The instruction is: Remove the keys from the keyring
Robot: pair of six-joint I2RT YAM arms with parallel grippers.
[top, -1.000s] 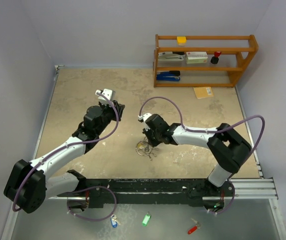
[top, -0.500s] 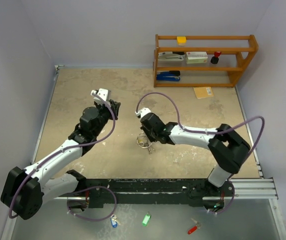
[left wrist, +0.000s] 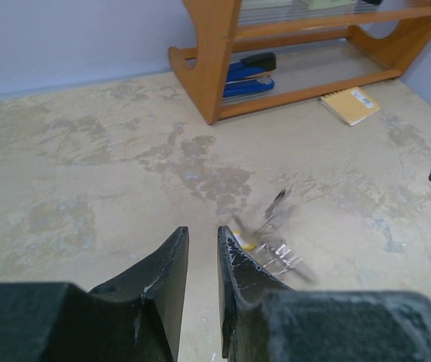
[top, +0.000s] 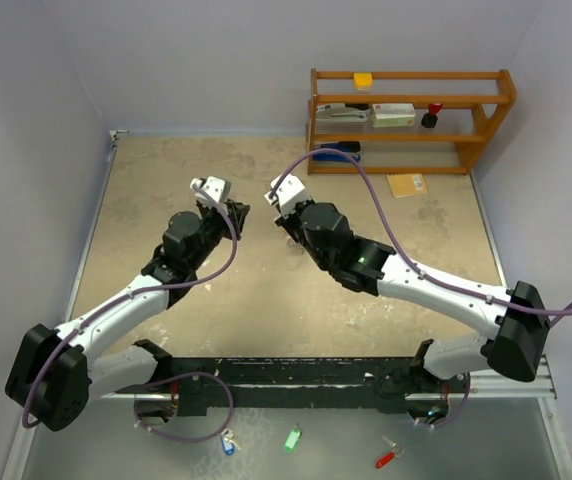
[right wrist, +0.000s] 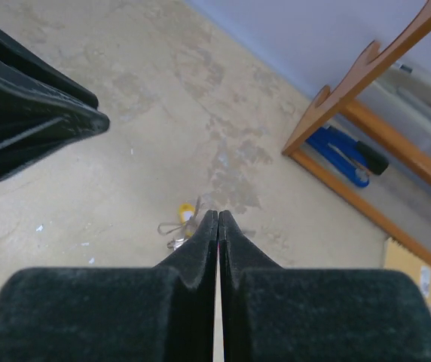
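Note:
The keys (left wrist: 276, 235) lie bunched on the beige table and are motion-blurred in the left wrist view. One has a yellow head (right wrist: 187, 211). A loop of the thin keyring (right wrist: 169, 226) shows beside it. My right gripper (right wrist: 218, 213) is shut, raised above the table, and nothing shows between its pads. Its left finger hides part of the bunch, and I cannot tell whether it touches the ring. My left gripper (left wrist: 202, 230) stands narrowly open and empty, just left of the keys. In the top view the right gripper (top: 284, 218) and left gripper (top: 236, 215) face each other, and the right arm partly covers the keys.
A wooden shelf (top: 411, 120) stands at the back right, with a blue stapler (top: 336, 152) on its lowest level and a yellow notepad (top: 407, 184) beside it. Blue (top: 228, 443), green (top: 292, 438) and red (top: 386, 459) headed keys lie below the arm bases.
The right gripper has shut, then risen off the keys and swung toward the back left. The keys have shifted and now look blurred. The left gripper has barely moved.

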